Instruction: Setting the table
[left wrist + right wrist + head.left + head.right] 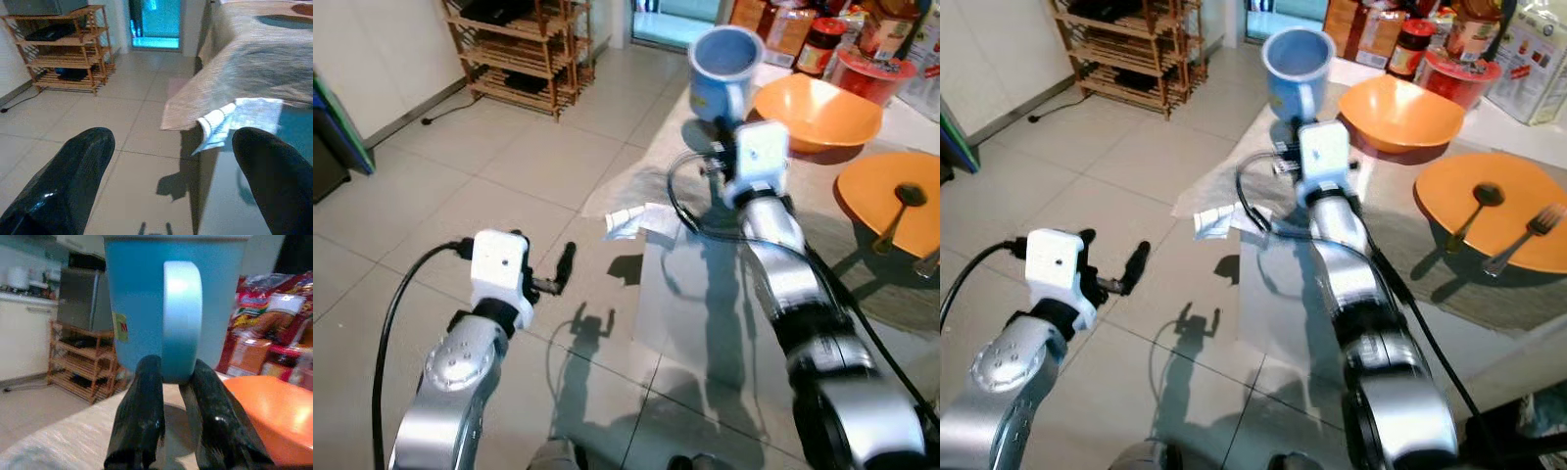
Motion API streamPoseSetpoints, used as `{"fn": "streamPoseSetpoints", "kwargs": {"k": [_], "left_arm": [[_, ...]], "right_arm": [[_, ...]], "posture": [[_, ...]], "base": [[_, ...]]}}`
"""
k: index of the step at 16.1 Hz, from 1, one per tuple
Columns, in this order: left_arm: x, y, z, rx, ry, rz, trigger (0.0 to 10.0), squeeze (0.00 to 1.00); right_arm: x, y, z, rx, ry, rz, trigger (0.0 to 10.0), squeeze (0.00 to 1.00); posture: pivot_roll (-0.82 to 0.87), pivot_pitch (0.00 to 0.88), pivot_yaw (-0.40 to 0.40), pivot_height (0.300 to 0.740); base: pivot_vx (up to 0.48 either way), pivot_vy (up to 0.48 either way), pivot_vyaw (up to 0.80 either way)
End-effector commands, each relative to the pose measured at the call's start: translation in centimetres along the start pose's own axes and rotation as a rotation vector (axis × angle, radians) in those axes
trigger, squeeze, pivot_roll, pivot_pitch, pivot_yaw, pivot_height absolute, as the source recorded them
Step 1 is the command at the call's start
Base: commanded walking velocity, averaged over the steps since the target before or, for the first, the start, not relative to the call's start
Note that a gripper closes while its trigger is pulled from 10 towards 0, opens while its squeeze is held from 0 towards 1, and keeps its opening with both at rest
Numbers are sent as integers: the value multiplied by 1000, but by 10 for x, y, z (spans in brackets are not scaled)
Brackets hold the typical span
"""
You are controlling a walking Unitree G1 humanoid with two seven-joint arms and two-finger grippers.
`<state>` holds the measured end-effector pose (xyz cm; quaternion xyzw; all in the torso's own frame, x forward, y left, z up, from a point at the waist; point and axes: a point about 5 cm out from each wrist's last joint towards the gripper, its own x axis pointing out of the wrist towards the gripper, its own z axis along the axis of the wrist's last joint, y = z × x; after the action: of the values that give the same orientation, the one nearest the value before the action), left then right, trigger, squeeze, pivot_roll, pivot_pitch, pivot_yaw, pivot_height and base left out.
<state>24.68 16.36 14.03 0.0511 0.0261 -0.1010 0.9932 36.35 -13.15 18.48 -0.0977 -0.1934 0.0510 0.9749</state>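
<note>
My right gripper is shut on the handle of a light blue mug, which stays upright just above the beige table mat. An orange bowl stands right beside the mug. Closer to me on the mat lies an orange plate with a spoon and a fork on it. My left gripper is open and holds nothing. It hovers over the tiled floor, left of the table's corner.
A folded white napkin lies at the table's near-left corner, by the glass edge. A red-lidded container, a jar and food packets crowd the table's far side. A wooden shelf rack stands across the tiled floor.
</note>
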Motion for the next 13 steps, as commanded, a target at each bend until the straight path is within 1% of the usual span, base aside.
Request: {"fn": "streamPoseSetpoints", "kwargs": {"k": [1,3,4,5,6,7,8,9,10,11,13], "left_arm": [[3,1,-2,12,5,12,10000,0],[8,0,-5,7,3,10,10000,0],[9,-1,-5,0,-1,6,10000,0],[12,-6,-6,-16,-7,-7,10000,0],[15,-9,-7,-26,-12,-19,10000,0],[18,-11,-8,-36,-16,-26,10000,0],[21,-12,-9,-50,-14,-37,10000,0],[21,-13,-10,-48,-12,-38,10000,0],[24,-15,-11,-49,-10,-50,10000,0],[27,-17,-11,-52,-12,-55,10000,0],[32,-18,-8,-62,-33,-69,10000,0]], "right_arm": [[-5,-7,12,-30,-62,-25,0,0],[-26,-11,13,-69,-78,-36,0,0],[-33,-12,12,-81,-75,-42,0,0],[-52,-14,6,-100,-46,-51,0,0],[-68,-14,3,-106,-20,-47,0,0],[-81,-12,0,-111,4,-32,0,0],[-100,-9,-7,-115,55,-13,0,0],[-105,-8,-8,-115,66,-9,0,0],[-117,-8,-8,-115,85,-6,0,0],[-125,-9,-8,-114,100,-11,0,0],[-135,-12,-6,-115,124,-27,0,0]], "posture": [[137,51,-22,736],[104,40,-24,736],[104,40,-24,736],[81,31,-25,736],[70,27,-25,736],[57,23,-25,736],[45,19,-22,736],[33,14,-18,736],[24,12,-14,736],[13,7,-11,736],[-3,3,-8,736]], "base": [[0,0,0],[0,0,0],[0,0,0],[0,0,0],[0,0,0],[0,0,0],[0,0,0],[0,0,0],[0,0,0],[0,0,0],[0,0,0]]}}
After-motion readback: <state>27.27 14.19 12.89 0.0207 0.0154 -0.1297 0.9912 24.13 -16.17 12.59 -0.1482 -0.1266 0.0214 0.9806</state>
